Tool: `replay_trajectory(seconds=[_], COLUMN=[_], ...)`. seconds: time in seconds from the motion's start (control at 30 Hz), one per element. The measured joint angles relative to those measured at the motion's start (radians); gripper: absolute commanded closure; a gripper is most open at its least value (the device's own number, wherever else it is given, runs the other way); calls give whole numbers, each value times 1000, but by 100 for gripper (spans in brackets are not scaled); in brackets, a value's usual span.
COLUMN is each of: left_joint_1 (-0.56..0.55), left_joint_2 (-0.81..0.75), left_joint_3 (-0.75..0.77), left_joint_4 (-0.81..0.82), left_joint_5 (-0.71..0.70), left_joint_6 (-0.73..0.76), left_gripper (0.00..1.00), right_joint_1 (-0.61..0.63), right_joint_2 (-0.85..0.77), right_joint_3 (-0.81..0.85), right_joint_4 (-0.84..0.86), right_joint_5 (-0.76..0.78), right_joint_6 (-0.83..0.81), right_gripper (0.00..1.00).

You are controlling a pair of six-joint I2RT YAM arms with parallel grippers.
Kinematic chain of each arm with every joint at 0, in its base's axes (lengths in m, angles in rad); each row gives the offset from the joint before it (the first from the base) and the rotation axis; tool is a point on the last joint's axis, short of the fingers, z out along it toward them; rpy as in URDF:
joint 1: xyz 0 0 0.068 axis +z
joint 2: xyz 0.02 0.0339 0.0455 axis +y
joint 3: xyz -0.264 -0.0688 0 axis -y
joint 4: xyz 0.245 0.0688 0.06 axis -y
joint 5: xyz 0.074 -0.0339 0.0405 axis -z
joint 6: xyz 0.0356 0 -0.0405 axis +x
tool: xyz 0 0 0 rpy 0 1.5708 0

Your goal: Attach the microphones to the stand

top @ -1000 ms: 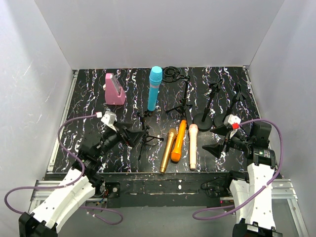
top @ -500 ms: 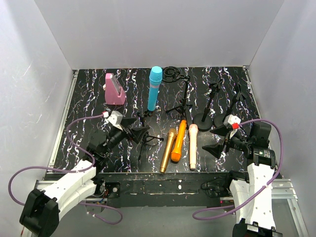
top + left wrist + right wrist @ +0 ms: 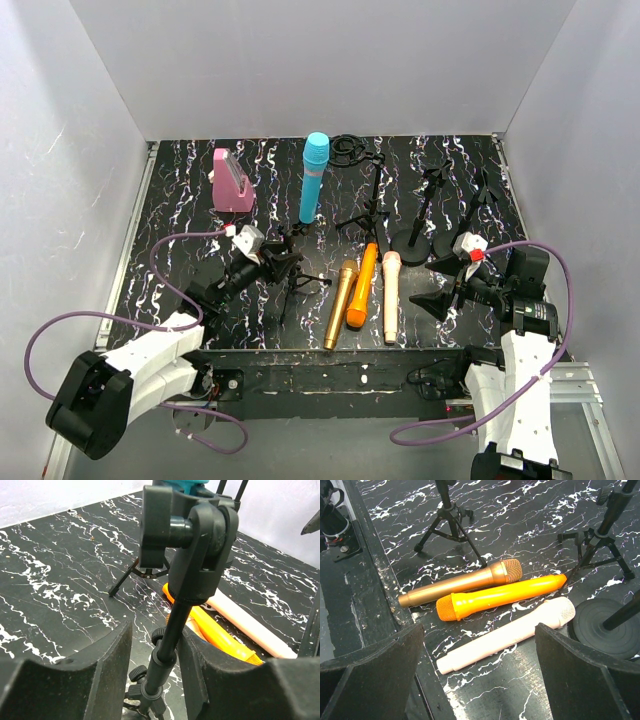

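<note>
A small black tripod stand [image 3: 294,276] stands left of centre; its pole [image 3: 170,632] with the clip head [image 3: 192,540] rises between my left gripper's [image 3: 282,259] jaws. They are narrowed round the pole, the right pad against it and a gap on the left. The gold [image 3: 340,303], orange [image 3: 362,285] and peach-pink [image 3: 390,295] microphones lie side by side on the table. The cyan microphone [image 3: 313,178] stands upright on that same tripod stand. My right gripper [image 3: 480,675] hangs wide open above the peach-pink microphone [image 3: 510,632], with the orange one [image 3: 500,597] and the gold one [image 3: 460,582] beyond.
A pink wedge block [image 3: 232,181] sits at the back left. More black stands are at the back right: a tripod [image 3: 372,205], a round-based one [image 3: 420,228] and another [image 3: 482,205]. A black ring mount [image 3: 350,150] lies near the back wall.
My left arm has reached forward and right to the tripod stand, and its jaws have narrowed round the pole. The right arm has not moved.
</note>
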State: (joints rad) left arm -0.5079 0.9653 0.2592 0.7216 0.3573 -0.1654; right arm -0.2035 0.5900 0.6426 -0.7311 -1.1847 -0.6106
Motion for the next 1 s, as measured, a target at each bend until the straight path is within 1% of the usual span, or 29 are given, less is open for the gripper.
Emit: replay_trajectory(seconds=[0.1, 0.17, 0.27, 0.33, 0.37, 0.43, 0.5, 0.53, 0.6, 0.73, 0.87, 1.0], left_joint_1=[0, 0, 0, 0, 0, 0, 0, -1, -1, 1, 1, 1], left_joint_2=[0, 0, -3, -6, -8, -11, -15, -15, -16, -28, -53, -89], left_joint_3=[0, 3, 12, 22, 26, 31, 33, 34, 40, 50, 66, 103], left_joint_4=[4, 5, 2, -4, -6, -11, -13, -14, -18, -44, -103, -183], left_joint_5=[0, -2, -2, 1, 3, 12, 26, 29, 36, 36, 27, -53], left_joint_6=[18, 27, 35, 40, 43, 46, 50, 46, 74, 79, 97, 185], left_gripper=[52, 51, 56, 60, 64, 75, 94, 100, 100, 100, 100, 100], right_joint_1=[0, 0, 0, 0, 0, 0, 0, 0, 0, 0, 0, 0], right_joint_2=[0, 0, 0, 0, 0, 0, 0, 0, 0, 1, 1, 1], right_joint_3=[0, 0, 0, 0, 0, 0, 0, 0, 0, 0, 0, 0], right_joint_4=[0, 0, 0, 0, 0, 0, 0, 0, 0, 0, 0, 0], right_joint_5=[0, 0, 0, 0, 0, 0, 0, 0, 0, 0, 0, 0], right_joint_6=[0, 0, 0, 0, 0, 0, 0, 0, 0, 0, 0, 0], right_gripper=[2, 2, 2, 2, 2, 2, 2, 2, 2, 2, 2, 2])
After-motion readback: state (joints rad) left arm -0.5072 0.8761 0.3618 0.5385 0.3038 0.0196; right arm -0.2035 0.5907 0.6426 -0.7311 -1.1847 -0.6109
